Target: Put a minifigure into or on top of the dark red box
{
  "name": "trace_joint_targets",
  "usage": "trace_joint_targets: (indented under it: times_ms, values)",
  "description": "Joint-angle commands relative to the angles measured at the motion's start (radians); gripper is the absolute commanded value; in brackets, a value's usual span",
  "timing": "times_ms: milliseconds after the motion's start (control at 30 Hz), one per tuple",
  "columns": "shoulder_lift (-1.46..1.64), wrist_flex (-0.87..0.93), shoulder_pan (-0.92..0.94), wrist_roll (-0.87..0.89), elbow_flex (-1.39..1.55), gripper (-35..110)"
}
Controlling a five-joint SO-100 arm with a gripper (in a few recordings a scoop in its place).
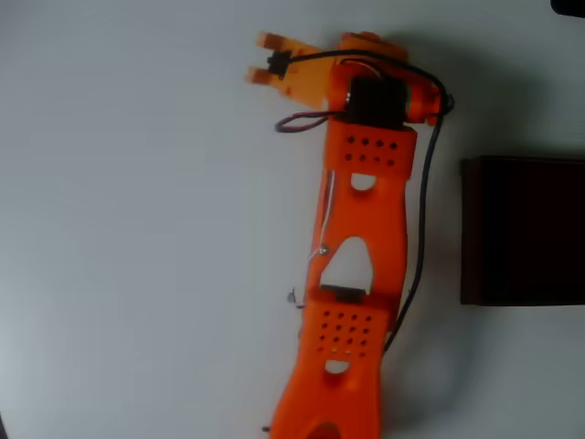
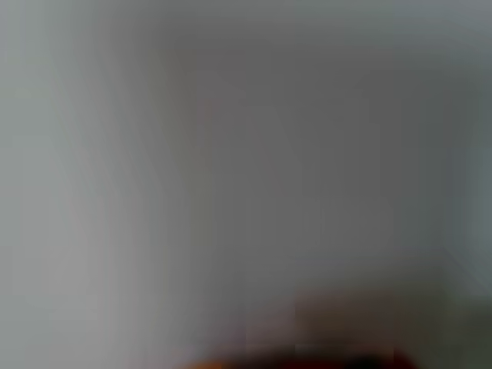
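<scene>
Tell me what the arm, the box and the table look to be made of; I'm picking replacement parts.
In the overhead view, the arm looks like matte orange 3D-printed plastic: uniform colour, moulded cut-outs and rows of holes. The dark red box could be card or thin wood; its flat, dull maroon face leaves that open. The table is a smooth, pale, faintly shiny surface, perhaps laminate.

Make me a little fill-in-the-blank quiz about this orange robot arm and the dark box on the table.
1. In the overhead view, the arm is coloured ____.
2. In that view, the dark red box lies to the ____ of the arm.
3. The claw points toward the upper ____ of that view, away from the box.
4. The wrist view is too ____ to make anything out.

Missing words: orange; right; left; blurry
</scene>
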Motion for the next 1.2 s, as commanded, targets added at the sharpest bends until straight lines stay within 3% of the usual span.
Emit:
trace_joint_targets:
  times_ms: [0,233,500,1167]
  values:
    - [0.091,-0.031,0.063,0.19,-0.009,22]
    - [0.095,0.0,0.13,0.548,0.04,23]
    - [0.117,0.222,0.164,0.919,0.075,24]
    - [0.253,0.245,0.114,1.285,0.115,24]
